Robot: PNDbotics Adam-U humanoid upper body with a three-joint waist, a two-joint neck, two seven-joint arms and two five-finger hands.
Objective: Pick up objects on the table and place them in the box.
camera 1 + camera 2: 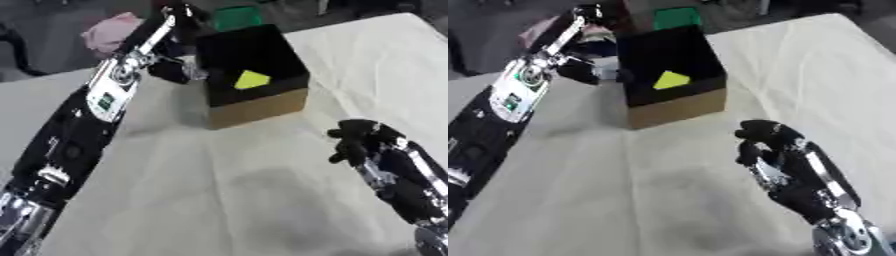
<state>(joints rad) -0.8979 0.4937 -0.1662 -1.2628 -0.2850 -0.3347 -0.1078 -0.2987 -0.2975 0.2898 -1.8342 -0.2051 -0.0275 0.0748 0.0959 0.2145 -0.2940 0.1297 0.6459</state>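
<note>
In the left eye view, the box (254,75) sits in the upper middle of the frame on the pale cloth-covered table (219,200). It is dark inside with tan cardboard walls, and a yellow-green piece (252,80) lies in it. The left arm runs up from the lower left corner, and its left hand (171,67) is at the box's left wall; I cannot tell whether its fingers are curled or straight. A green thing (238,17) stands just behind the box, and a pink bundle (112,32) lies off the table at the upper left.

In the right eye view, the right hand (761,142) shows at the lower right, apart from the box and hanging over bare cloth. Its dark fingers are curled in and hold nothing.
</note>
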